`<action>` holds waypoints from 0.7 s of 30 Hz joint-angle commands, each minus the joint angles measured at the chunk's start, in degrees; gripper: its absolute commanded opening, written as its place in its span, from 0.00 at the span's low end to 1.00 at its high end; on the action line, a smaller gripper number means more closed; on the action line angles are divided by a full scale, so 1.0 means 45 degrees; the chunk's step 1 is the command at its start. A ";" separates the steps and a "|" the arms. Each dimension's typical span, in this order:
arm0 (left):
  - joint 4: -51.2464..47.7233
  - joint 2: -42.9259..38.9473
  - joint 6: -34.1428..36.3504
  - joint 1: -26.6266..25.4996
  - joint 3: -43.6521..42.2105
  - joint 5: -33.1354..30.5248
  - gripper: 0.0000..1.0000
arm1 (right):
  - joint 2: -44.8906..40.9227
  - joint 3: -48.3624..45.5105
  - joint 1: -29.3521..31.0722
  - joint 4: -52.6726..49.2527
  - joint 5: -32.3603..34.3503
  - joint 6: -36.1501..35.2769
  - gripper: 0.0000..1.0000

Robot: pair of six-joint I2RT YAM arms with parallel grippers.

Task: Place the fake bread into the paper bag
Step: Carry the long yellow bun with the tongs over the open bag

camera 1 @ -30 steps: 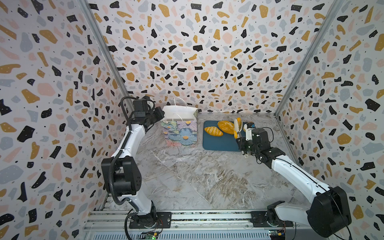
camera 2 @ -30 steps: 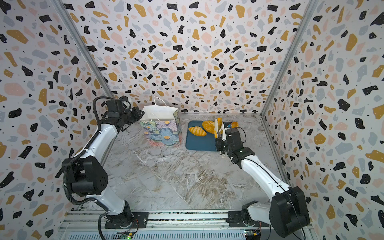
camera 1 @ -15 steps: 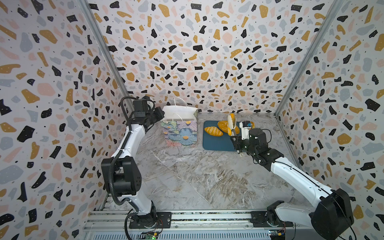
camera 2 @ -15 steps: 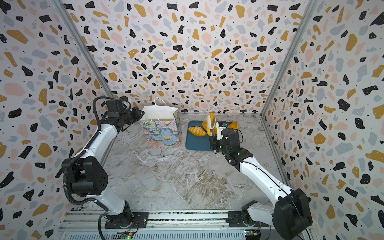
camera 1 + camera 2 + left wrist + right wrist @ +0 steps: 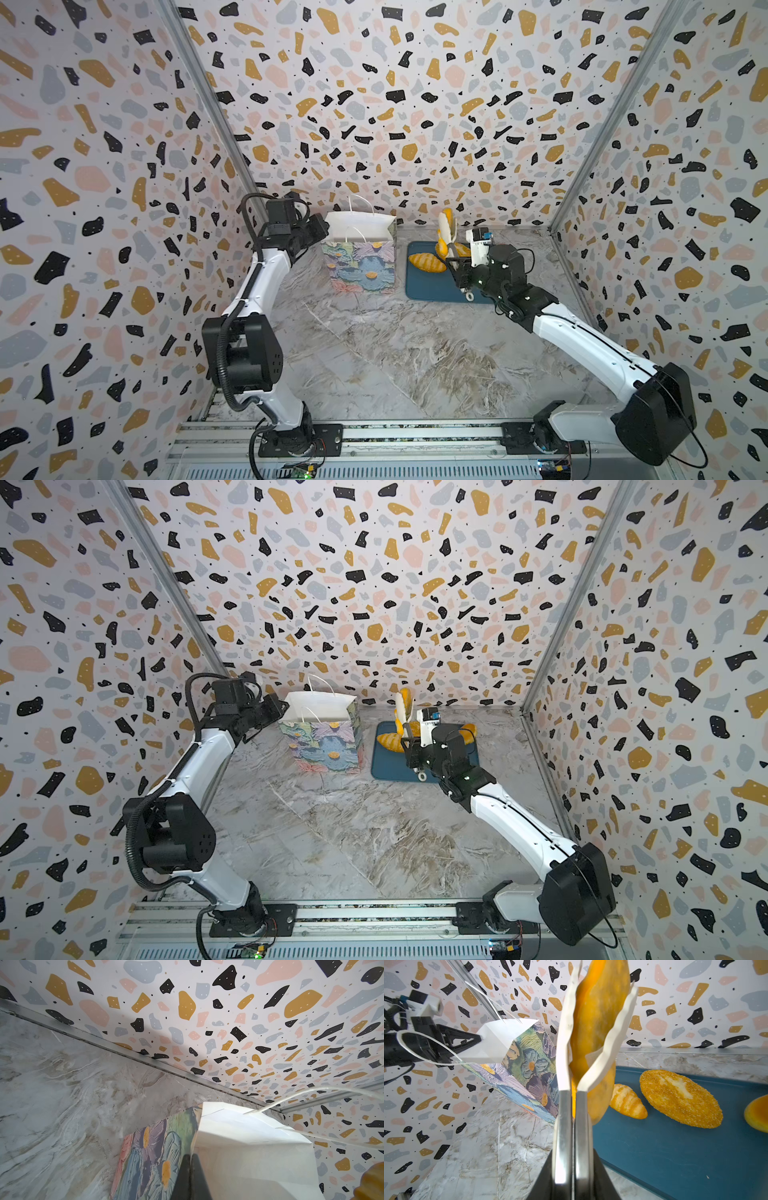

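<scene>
The paper bag [image 5: 359,266] [image 5: 328,746] stands upright at the back, its white inside showing in the left wrist view [image 5: 249,1157]. My left gripper [image 5: 322,230] [image 5: 190,1156] is shut on the bag's left rim. My right gripper [image 5: 459,270] [image 5: 572,1159] is shut on metal tongs [image 5: 564,1115]. Their white tips clamp a long piece of fake bread [image 5: 445,222] [image 5: 598,1022], raised on end right of the bag. On the tray lie a striped croissant [image 5: 426,262] [image 5: 628,1102], a speckled loaf [image 5: 679,1099] and a bun [image 5: 758,1113].
A dark-teal tray [image 5: 432,286] [image 5: 390,766] lies flat right of the bag, under my right gripper. The patterned back wall [image 5: 415,145] is close behind the bag and the tray. The marble tabletop [image 5: 395,353] reaches to the front rail.
My right arm has lifted the tongs with the long bread off the tray and carried it left, toward the bag. The left arm and the bag have not moved.
</scene>
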 commanded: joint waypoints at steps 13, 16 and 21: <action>0.0396 -0.0362 0.0051 0.0041 -0.0194 0.0064 0.00 | 0.1695 0.3515 0.1016 0.0933 -0.0322 -0.1092 0.19; 0.0422 -0.0348 0.0015 0.0041 -0.0181 0.0099 0.00 | 0.2156 0.4133 0.1174 0.0938 -0.0396 -0.1214 0.19; 0.0428 -0.0318 0.0014 0.0041 -0.0199 0.0141 0.00 | 0.2761 0.4874 0.1411 0.0985 -0.0517 -0.1358 0.19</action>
